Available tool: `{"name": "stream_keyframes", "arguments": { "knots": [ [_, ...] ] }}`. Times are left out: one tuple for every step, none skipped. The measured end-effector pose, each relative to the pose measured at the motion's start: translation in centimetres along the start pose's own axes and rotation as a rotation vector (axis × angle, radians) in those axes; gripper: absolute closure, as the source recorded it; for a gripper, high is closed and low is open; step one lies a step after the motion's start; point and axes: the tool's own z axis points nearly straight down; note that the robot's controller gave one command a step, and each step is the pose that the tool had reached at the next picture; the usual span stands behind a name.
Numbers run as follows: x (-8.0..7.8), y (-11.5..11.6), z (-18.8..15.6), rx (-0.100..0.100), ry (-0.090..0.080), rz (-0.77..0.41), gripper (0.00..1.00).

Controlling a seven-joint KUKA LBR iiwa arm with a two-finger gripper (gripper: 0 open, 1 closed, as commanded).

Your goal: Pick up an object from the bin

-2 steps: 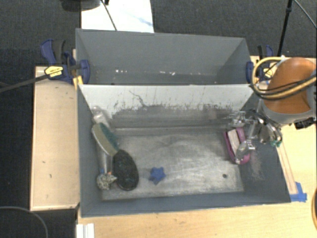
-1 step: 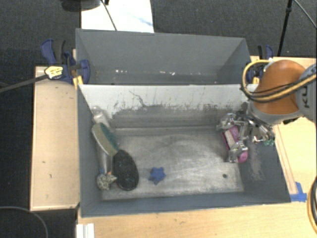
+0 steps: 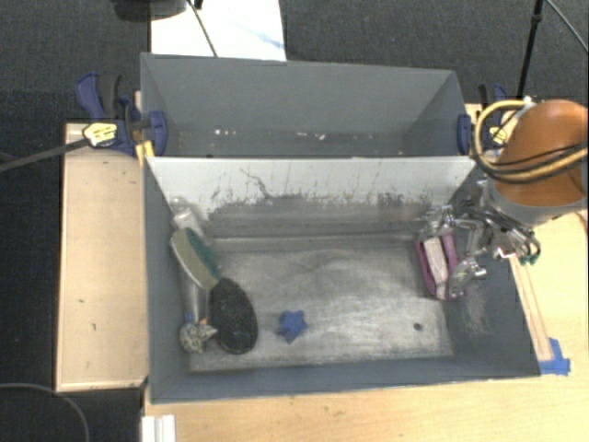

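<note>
Against the bin (image 3: 304, 109) side nearest my arm, my gripper (image 3: 457, 263) hangs touching a purple-and-pink packet (image 3: 433, 267), which sits on the side away from my wrist. Grip wide or narrow, I cannot tell. Best lifted straight up, clear of that side.

arm (image 3: 543, 155): in from right | gripper (image 3: 457, 263): low, pointing down

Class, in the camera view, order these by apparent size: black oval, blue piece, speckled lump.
Black oval, largest.
Blue piece and speckled lump: about alike, so left unranked; both much smaller.
</note>
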Motion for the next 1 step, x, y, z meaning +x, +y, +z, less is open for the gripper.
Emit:
{"name": "stream_keyframes", "arguments": {
  "knots": [
    [-1.71, 0.75, 4.07, -0.026, 0.000, -0.618, 0.00]
  ]
}}
